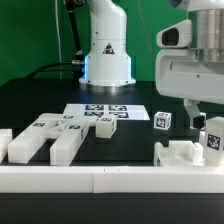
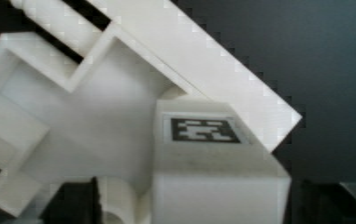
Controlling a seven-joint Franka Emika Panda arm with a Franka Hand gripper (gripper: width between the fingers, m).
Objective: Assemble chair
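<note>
My gripper (image 1: pixel 196 120) hangs low at the exterior view's right, over a partly joined white chair piece (image 1: pixel 183 155) near the front rail. An upright white bar with a tag (image 1: pixel 213 140) rises from that piece just beside my fingers. In the wrist view the tagged bar (image 2: pixel 205 130) runs up between my dark fingers (image 2: pixel 82 200). My gripper (image 2: pixel 189 208) straddles the bar: one finger is against it and the other stands off with a gap, so the jaws look open. A small tagged block (image 1: pixel 161 121) stands alone nearby.
Several loose white chair parts (image 1: pixel 55 138) lie at the exterior view's left. The marker board (image 1: pixel 105 112) lies at the middle back, in front of the robot base (image 1: pixel 107 55). A long low white border rail (image 1: pixel 100 182) runs along the front.
</note>
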